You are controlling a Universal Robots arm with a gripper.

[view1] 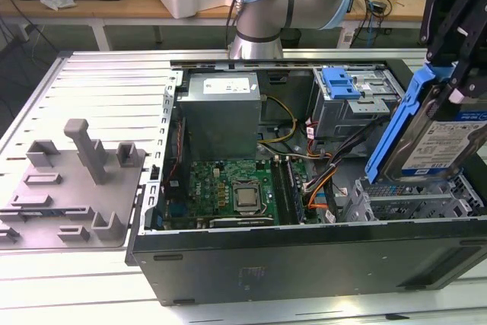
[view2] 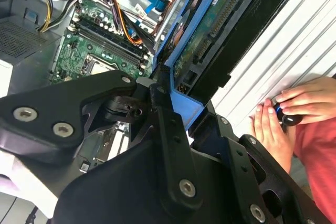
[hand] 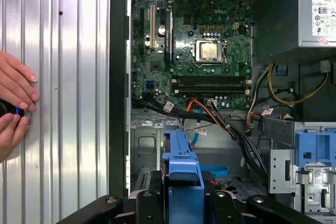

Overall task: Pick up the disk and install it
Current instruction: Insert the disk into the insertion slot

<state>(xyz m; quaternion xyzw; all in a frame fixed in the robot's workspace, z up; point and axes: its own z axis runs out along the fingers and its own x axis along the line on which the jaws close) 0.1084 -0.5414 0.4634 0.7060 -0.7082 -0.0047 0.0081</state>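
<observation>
The disk [view1: 441, 138], a silver drive with a white-and-blue label in a blue plastic bracket [view1: 402, 116], hangs tilted at the exterior view's right. It sits just above the grey drive bay [view1: 411, 202] of the open computer case. My gripper [view1: 450, 85] is shut on its upper end. In the second wrist view the disk's green circuit-board underside [view2: 210, 30] faces the camera, and the black fingers [view2: 168, 124] press on the bracket. In the first wrist view the bracket's end [hand: 184, 163] sticks out from my gripper [hand: 184, 199] over the bay floor.
Inside the case are a grey power supply box [view1: 221, 108], the motherboard [view1: 236, 192], a drive cage with a blue latch [view1: 346, 85] and loose cables [hand: 231, 124]. A grey fixture [view1: 76, 180] stands on the slatted table. A person's hands [hand: 13, 103] rest beside the case.
</observation>
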